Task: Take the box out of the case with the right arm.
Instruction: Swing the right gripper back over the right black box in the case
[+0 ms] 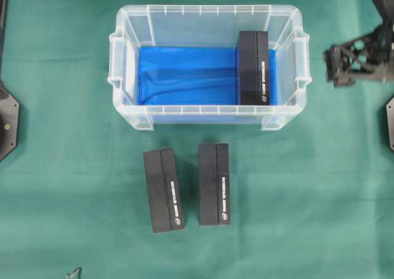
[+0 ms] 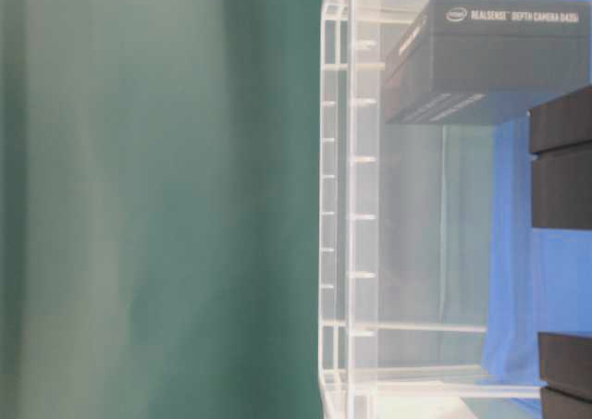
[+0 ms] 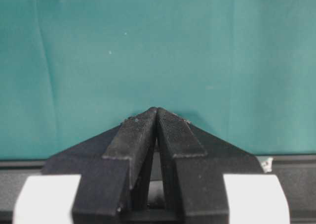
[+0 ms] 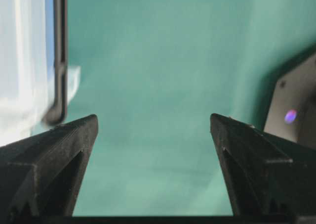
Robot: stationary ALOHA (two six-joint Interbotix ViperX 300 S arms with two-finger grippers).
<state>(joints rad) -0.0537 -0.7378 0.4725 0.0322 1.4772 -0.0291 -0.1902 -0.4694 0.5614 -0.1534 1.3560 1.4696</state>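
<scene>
Overhead view: our black right tool (image 1: 338,66), jaws wide and empty, sits just right of the clear plastic case (image 1: 209,116); the long black box (image 1: 253,68) inside lies nearest it.

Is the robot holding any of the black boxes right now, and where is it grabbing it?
No, nothing is held. The right gripper is wide open over bare cloth, the left gripper is shut on nothing, and the box sits untouched in the case.
</scene>
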